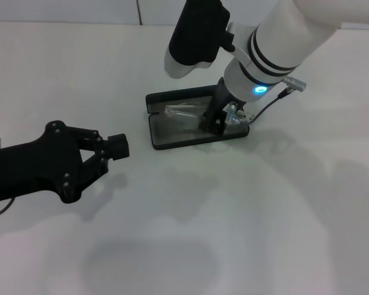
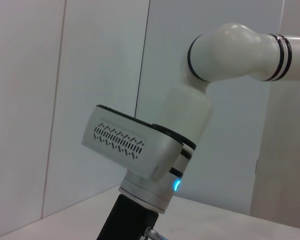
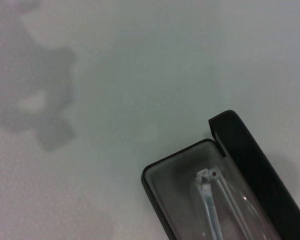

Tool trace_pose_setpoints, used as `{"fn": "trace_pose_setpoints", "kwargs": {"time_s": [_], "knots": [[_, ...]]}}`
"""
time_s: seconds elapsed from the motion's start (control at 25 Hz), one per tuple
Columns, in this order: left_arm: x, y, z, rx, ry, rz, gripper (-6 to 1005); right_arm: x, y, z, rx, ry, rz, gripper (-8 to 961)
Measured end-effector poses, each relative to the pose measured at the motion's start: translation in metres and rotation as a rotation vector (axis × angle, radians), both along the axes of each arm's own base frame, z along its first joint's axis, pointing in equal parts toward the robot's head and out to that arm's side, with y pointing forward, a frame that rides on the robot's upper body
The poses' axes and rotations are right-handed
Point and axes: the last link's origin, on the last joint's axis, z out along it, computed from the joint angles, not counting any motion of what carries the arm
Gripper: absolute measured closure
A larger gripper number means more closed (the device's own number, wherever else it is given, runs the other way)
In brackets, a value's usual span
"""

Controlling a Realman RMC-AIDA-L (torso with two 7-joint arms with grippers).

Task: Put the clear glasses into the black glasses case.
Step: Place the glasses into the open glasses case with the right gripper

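The black glasses case [image 1: 166, 136] lies open on the white table, its lid [image 1: 172, 97] folded back on the far side. The clear glasses [image 1: 183, 113] rest in the case's grey-lined tray. My right gripper [image 1: 214, 123] reaches down into the right half of the tray, over the glasses' right end. In the right wrist view the case [image 3: 151, 182] fills the lower right corner, and the clear glasses [image 3: 210, 192] lie in it with their folded arm tips showing. My left gripper [image 1: 117, 146] hovers shut over the table, well to the left of the case.
The table is plain white, with a wall seam at the back. A grey cable [image 1: 267, 109] hangs from my right wrist just right of the case. The left wrist view shows only my right arm [image 2: 140, 160], white wall panels and a strip of the table.
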Motion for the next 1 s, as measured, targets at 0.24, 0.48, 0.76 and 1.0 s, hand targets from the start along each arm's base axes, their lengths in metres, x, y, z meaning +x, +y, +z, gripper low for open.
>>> {"fn": "trace_pose_setpoints", "kwargs": {"time_s": [0.24, 0.48, 0.76, 1.0], "knots": [[0.0003, 0.0006, 0.0000, 0.001, 0.000, -0.001, 939, -0.0019, -0.0022, 0.0001, -0.005, 0.003, 0.012, 827], [0.0002, 0.0005, 0.0000, 0.001, 0.000, 0.000, 939, 0.0000, -0.0014, 0.0010, -0.001, -0.016, 0.023, 805], [-0.0005, 0.0010, 0.0017, 0.011, -0.002, 0.004, 939, -0.0022, -0.0017, 0.0012, 0.000, -0.015, 0.032, 804], [-0.0003, 0.0011, 0.0015, 0.011, -0.002, 0.003, 939, -0.0049, -0.0031, 0.0013, -0.006, -0.012, 0.037, 803]]}}
